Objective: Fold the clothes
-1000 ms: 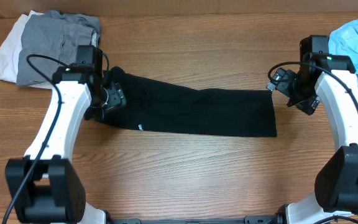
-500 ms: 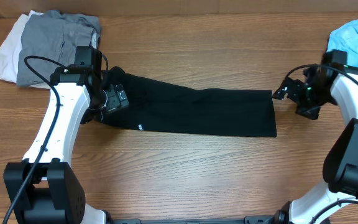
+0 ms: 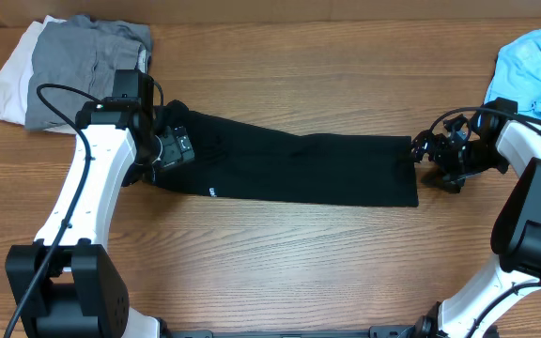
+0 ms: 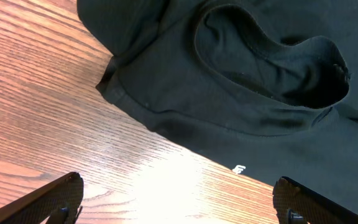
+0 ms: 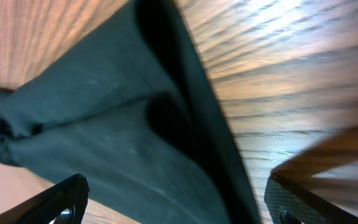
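Nearest the arm bases we see the bare wooden table (image 3: 280,268). Beyond it, the black shirt (image 3: 317,169) lies flat on the table as a long folded band across the middle, from left to right. Its small white logo (image 4: 239,168) sits by the front edge at the left end. The neck opening (image 4: 272,68) faces up beside it.

The left gripper (image 3: 170,148) is over the collar end of the shirt. Its fingers (image 4: 61,196) stand wide apart, clamped on nothing.

The right gripper (image 3: 430,150) is at the opposite end, just at the shirt's right edge. Its fingers (image 5: 61,199) also stand apart. The right wrist view is blurred, but it shows the dark fabric edge ahead of the open jaws, not gripped. We cannot tell whether either gripper touches the fabric.

At the far left, a grey garment (image 3: 83,66) lies on top of a white garment (image 3: 7,80). At the far right, a light blue garment (image 3: 533,66) lies crumpled, well apart from the black shirt.
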Robot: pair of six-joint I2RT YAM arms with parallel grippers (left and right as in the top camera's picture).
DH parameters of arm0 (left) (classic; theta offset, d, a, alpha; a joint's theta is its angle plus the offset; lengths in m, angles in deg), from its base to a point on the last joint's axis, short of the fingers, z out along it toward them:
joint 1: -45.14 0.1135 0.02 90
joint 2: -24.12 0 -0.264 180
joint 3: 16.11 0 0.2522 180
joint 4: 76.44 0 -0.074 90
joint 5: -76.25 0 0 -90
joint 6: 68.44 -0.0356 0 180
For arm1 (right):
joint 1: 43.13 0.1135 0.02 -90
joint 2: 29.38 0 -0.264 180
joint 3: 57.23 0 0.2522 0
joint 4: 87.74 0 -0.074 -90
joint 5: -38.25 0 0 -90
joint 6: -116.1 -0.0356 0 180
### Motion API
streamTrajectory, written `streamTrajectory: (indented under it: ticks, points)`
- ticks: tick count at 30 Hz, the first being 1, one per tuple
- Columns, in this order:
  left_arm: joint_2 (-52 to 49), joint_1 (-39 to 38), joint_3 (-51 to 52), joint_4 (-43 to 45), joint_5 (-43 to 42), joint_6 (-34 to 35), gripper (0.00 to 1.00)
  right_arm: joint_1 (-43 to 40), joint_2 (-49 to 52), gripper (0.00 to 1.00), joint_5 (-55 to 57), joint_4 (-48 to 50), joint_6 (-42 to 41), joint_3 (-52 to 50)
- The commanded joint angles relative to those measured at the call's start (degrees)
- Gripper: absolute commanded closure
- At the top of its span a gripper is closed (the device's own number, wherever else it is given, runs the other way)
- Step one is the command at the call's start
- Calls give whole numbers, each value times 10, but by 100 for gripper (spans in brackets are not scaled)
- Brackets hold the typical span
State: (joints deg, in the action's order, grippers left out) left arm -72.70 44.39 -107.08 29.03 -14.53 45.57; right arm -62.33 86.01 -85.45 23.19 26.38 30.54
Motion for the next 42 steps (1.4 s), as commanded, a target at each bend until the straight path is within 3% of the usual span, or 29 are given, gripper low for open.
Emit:
streamTrajectory:
  ticks: [1,3,4,7,11,13,20,31,42]
  points:
    - [-1,1,-2,2,7,0,0,21,42,5,1,21,10,-40]
    - [-2,1,-2,3,7,0,0,33,43,9,1,32,0,-51]
    - [-2,1,-2,4,7,0,0,40,43,17,2,37,-8,-55]
    - [-2,0,-2,4,7,0,0,62,43,53,6,45,-31,-56]
    - [-2,0,-2,6,7,0,0,89,43,74,24,68,-68,-56]
    - [-2,0,-2,6,7,0,0,99,43,94,50,79,-93,-56]
    - [-2,0,-2,6,7,0,0,87,42,96,172,52,-176,-41]
    - [-3,0,-2,6,7,0,0,27,-5,96,281,-57,-218,51]
    - [-3,0,-2,9,-2,4,0,138,-68,96,398,-75,-289,53]
